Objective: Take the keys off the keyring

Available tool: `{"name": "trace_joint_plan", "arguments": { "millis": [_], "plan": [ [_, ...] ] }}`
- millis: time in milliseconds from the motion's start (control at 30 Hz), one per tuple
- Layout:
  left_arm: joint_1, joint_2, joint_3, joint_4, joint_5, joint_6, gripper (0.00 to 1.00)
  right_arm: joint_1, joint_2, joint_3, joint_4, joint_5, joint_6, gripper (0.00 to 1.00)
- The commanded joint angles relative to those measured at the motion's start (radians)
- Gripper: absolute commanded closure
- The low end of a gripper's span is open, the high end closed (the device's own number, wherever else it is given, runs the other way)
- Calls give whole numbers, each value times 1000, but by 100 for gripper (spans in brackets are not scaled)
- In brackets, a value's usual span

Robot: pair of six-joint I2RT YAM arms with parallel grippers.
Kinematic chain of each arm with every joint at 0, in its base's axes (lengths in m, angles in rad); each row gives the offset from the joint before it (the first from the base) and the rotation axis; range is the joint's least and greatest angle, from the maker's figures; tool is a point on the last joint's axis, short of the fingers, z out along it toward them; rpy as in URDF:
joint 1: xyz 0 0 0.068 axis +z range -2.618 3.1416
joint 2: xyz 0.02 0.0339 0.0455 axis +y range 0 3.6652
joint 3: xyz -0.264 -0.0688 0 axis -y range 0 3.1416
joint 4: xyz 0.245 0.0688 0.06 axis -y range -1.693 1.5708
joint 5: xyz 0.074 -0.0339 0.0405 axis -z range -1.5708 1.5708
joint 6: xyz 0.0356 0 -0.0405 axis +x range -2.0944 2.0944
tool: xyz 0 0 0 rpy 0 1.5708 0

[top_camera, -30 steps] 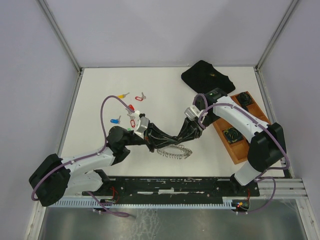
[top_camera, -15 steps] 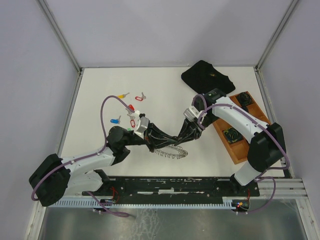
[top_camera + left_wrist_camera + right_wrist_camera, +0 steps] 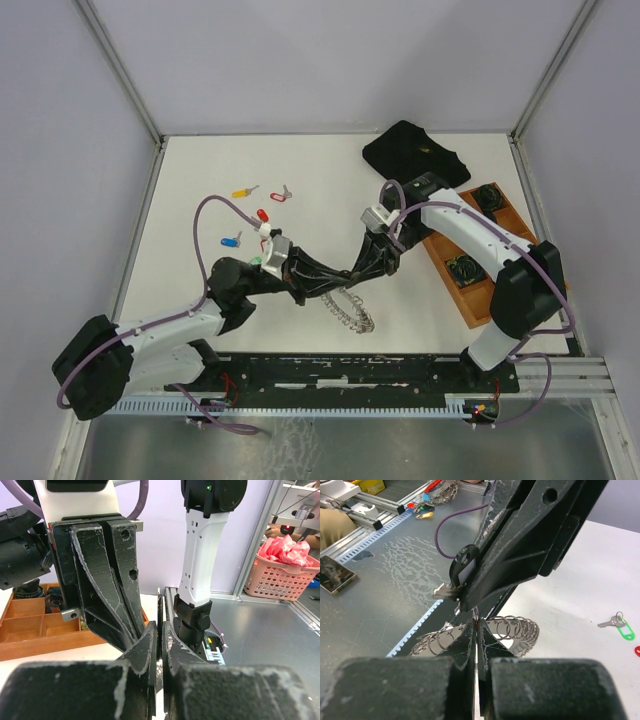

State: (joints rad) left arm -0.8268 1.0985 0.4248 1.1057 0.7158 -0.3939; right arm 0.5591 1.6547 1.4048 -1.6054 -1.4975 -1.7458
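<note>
The left gripper (image 3: pixel 160 630) is clamping a black-headed key (image 3: pixel 465 567); the keyring (image 3: pixel 350 308) is dangling below both grippers, over the near middle of the table (image 3: pixel 190 170). The right gripper (image 3: pixel 476 625) is pressing its jaws fully closed beside it.

The whole table (image 3: pixel 200 170) is seen from high above and behind the arm bases, looking steeply down. The left wrist view is taken close along the left gripper (image 3: pixel 160 630), facing the right gripper (image 3: pixel 132 627) and the tray (image 3: pixel 60 647). The right wrist view is aimed the opposite way, over the keyring (image 3: pixel 515 630). The spot where both grippers meet is shared by all three.
</note>
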Motion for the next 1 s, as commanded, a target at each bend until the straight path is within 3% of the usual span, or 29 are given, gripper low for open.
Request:
{"name": "trace_joint_plan", "arguments": {
  "millis": [0,233,667,967],
  "plan": [
    [-2,-87,-43,97,-85,44,97,-14,10,54,-158,-56,74,100],
    [-3,-140,-97,120,-177,84,97,-19,2,81,-159,-57,152,100],
    [-3,-85,-126,215,-200,63,97,-23,59,159,-154,-53,346,100],
    [-3,-110,-96,139,-177,87,97,-22,13,163,-155,-29,313,100]
  ]
}}
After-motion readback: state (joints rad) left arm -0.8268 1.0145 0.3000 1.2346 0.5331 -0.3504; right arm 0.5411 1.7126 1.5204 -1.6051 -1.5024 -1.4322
